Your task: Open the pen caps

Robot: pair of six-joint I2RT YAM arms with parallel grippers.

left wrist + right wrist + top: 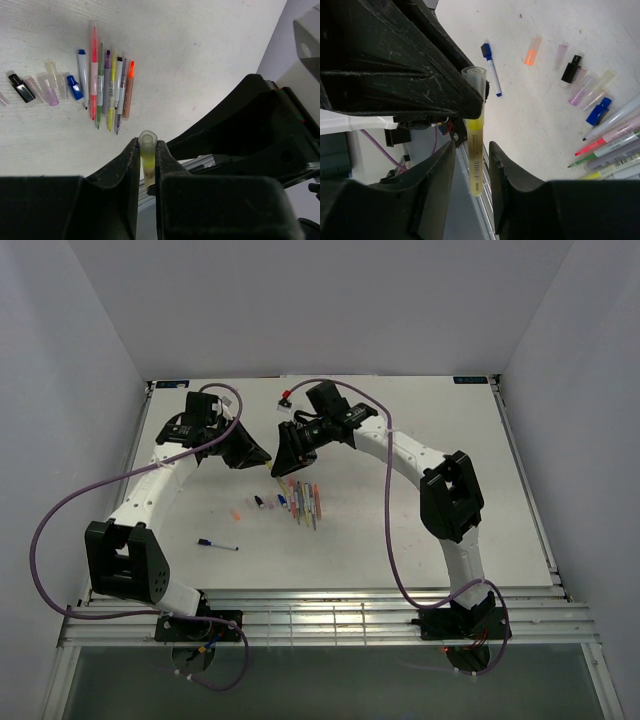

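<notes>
Item in hand: yellow pen (475,165), hanging in the air between the two arms, on the far side of the row of pens (302,502) and a little to its left. The row is lying on the table (430,540). Clear cap (474,76): sitting on the yellow pen, not yet pulled. Left gripper (148,152): pinching narrow on the cap end of the yellow pen, with the cap's rim poking out past the fingers. Right gripper (472,147): jaws standing slightly parted on either side of the barrel, a sliver of gap showing on each side, so apparently clamping nothing. Loose caps, lying just left of the row: blue cap (75,87), black cap (21,86), several clear and purplish ones between them, and an orange cap (532,51) farther left. Lone blue pen (217,544): lying well apart from the row, to its near left, and looking capped. Step judged in hand: uncapping the yellow pen, with the second grip not yet made. Next move calling for: the right jaws closing squarely on the barrel, then both arms drawing apart along the pen's length. A crooked pull is risking the thin barrel slipping or bending.
</notes>
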